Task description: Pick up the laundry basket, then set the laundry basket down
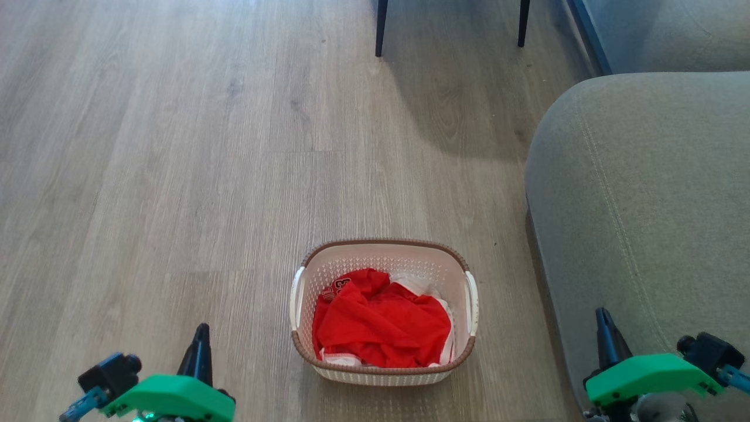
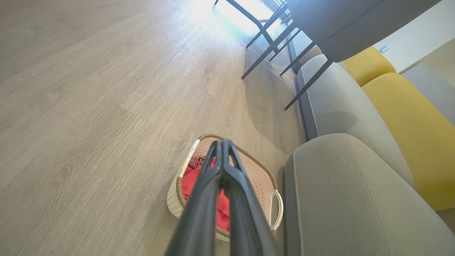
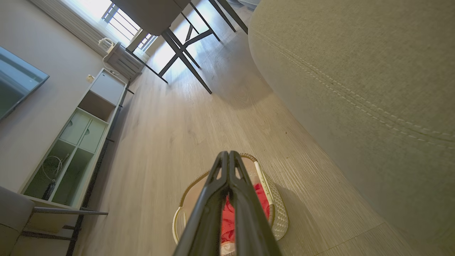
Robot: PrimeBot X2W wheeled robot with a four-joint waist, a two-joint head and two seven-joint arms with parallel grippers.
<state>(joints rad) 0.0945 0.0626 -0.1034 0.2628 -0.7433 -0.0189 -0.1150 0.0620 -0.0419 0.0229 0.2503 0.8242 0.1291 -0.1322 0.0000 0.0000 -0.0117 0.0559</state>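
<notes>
Basket is sitting on the wood floor, near the grey sofa to its right and well apart from both arms. There is one basket with two white handles, one on each short side. It is holding a heap of red clothes, with white fabric showing at the edges.

Two end effectors are hanging low in the head view. The left end effector is at the lower left over bare floor, and the right end effector is at the lower right in front of the sofa's arm. Each is pressing its two dark fingers together and gripping nothing. Two dark furniture legs are standing at the top of that view.

Looking along its joined fingers toward the basket, the left wrist view is taking in two yellow cushions on the sofa. The right wrist view, with its end effector to the right of the basket, is showing a pale shelf unit with open compartments along the wall and a dark screen at the left edge.
</notes>
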